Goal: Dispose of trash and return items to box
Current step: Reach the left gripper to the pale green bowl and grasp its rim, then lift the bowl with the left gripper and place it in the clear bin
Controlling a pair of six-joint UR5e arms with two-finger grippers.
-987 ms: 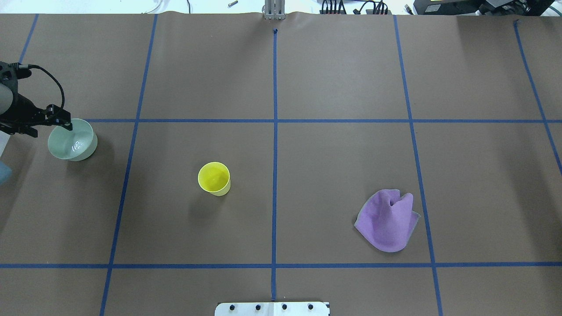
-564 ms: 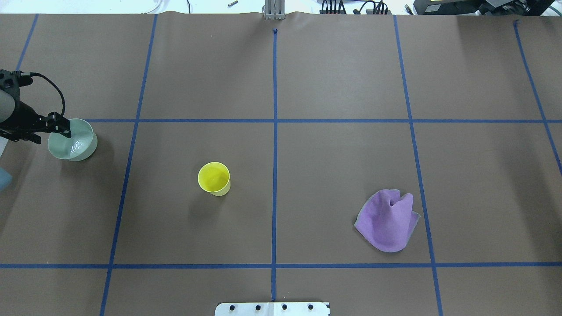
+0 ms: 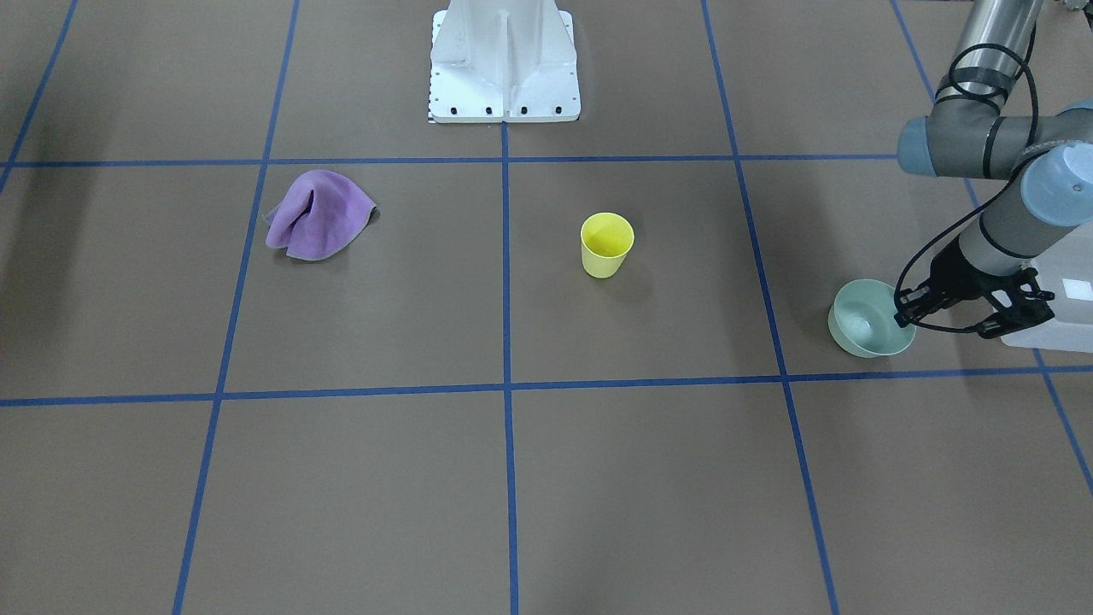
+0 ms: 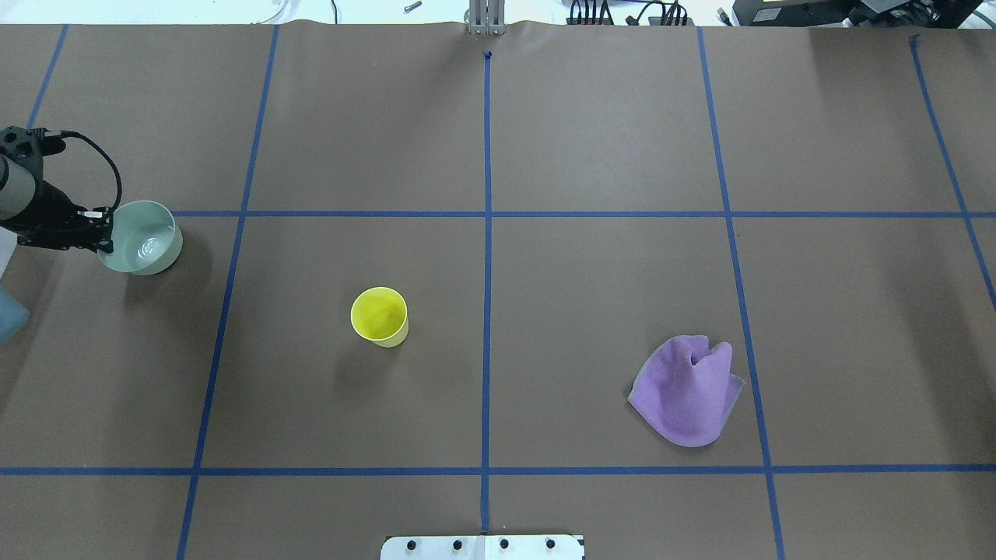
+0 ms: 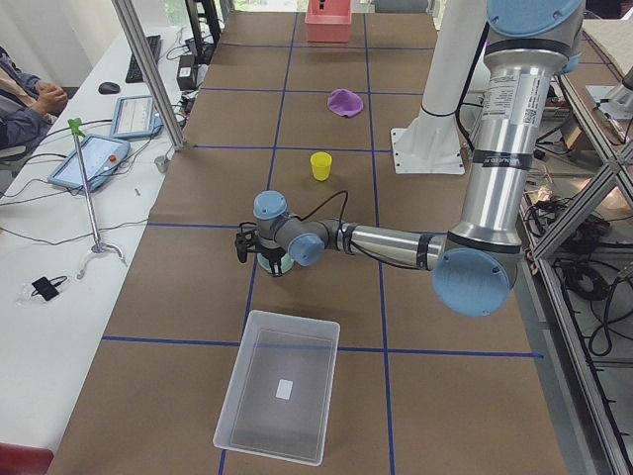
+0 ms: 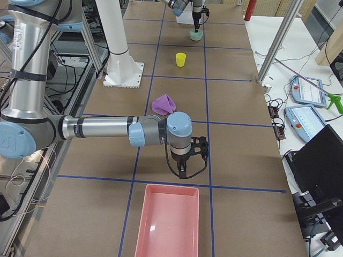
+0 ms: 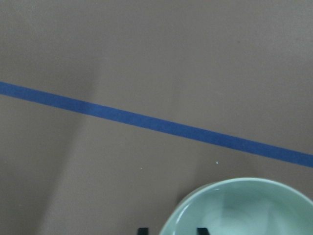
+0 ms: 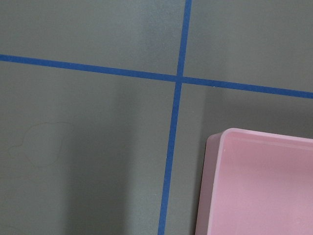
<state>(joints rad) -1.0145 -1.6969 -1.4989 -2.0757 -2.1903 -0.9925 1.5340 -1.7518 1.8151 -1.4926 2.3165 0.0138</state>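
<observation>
The table (image 4: 607, 140), covered in brown paper with a grid of blue tape, showed in every view. The left arm (image 5: 396, 242) reached in from the right of the left side view to mid-frame. The right arm (image 6: 102, 128) stretched from the left edge of the right side view to its centre.

The box (image 5: 247, 396) sat in the lower middle of the left side view, open side up, with a small white label on its floor. In the front view only its corner showed, at the right edge. A pink tray (image 6: 169, 225) lay at the bottom centre of the right side view. The white pedestal (image 3: 504, 60) stood at the top centre of the front view.

A crumpled purple cloth (image 4: 685, 393) lay at the lower right of centre in the overhead view. The bowl (image 4: 144, 237) was at the far left of that view, just below the upper horizontal tape line. In the left side view it sat above the box and apart from it. The cup (image 4: 379, 315) stood upright left of the centre tape line, well apart from bowl and cloth.

The left gripper (image 4: 106, 233) pinched the bowl's left rim, one finger inside and one outside; whether the bowl touched the table could not be told. The right gripper (image 6: 182, 172) hung pointing down just above the tray's upper edge in the right side view; whether it was spread or pressed together could not be told.
</observation>
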